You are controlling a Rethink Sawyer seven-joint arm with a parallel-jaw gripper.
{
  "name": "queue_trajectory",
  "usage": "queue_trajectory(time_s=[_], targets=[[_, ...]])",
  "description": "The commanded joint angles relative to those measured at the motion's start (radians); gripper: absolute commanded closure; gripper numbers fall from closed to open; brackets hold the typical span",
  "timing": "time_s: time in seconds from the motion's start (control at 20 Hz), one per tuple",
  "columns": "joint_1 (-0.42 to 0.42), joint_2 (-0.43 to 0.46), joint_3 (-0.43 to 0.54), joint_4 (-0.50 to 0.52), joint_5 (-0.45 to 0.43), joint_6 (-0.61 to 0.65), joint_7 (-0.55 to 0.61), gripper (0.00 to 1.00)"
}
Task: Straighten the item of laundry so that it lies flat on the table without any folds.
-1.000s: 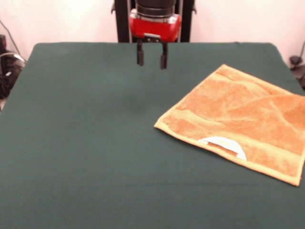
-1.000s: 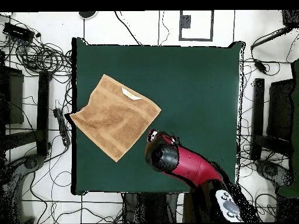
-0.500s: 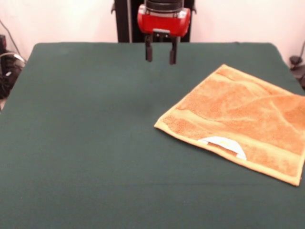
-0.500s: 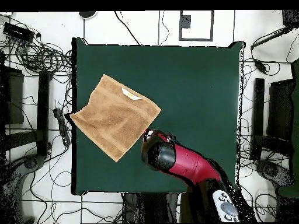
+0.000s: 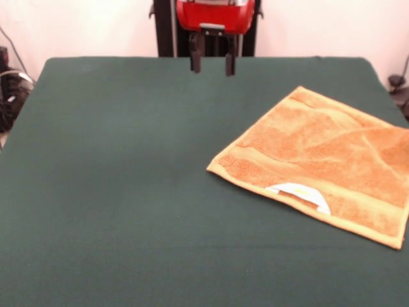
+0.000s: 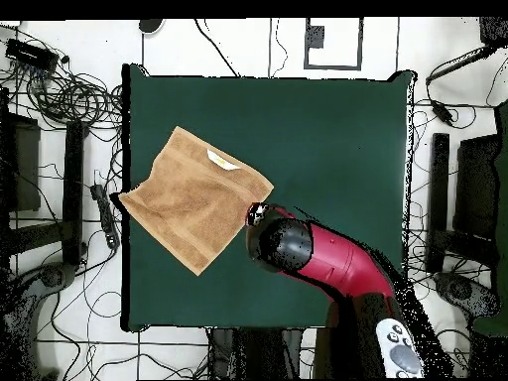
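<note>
The orange-tan terry towel (image 5: pixel 321 164) lies spread on the dark green table (image 5: pixel 115 192) at the right in the front view, turned like a diamond, with shallow ripples across it. Its white label (image 5: pixel 299 192) sits at the near hem. In the overhead view the towel (image 6: pixel 193 196) lies at the table's left side, one corner reaching the table's left edge. My gripper (image 5: pixel 211 64) hangs open and empty above the far middle of the table, to the left of the towel and apart from it. In the overhead view the red arm (image 6: pixel 327 260) covers the gripper.
The robot's black pedestal (image 5: pixel 166 29) stands behind the table's far edge. Cables and dark frames (image 6: pixel 60 99) lie on the floor around the table. The towel's right corner reaches the table's right edge (image 5: pixel 399 137) in the front view.
The gripper has risen and moved slightly away from the pedestal, after drifting right. The towel has not moved.
</note>
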Motion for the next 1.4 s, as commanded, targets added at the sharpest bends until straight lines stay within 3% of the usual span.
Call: queue_trajectory(time_s=[0.05,0.35,0.7,1.0,1.4], targets=[[0.078,0.165,0.056,-0.105,0.005,0.033,0.160,0.00],[0.146,0.289,0.038,-0.208,0.063,-0.025,0.238,0.00],[0.215,0.326,-0.015,-0.282,0.093,0.008,0.273,0.00],[0.140,0.371,-0.001,-0.319,0.081,0.027,0.187,0.00],[0.131,0.319,-0.060,-0.375,0.034,0.192,0.135,0.00]])
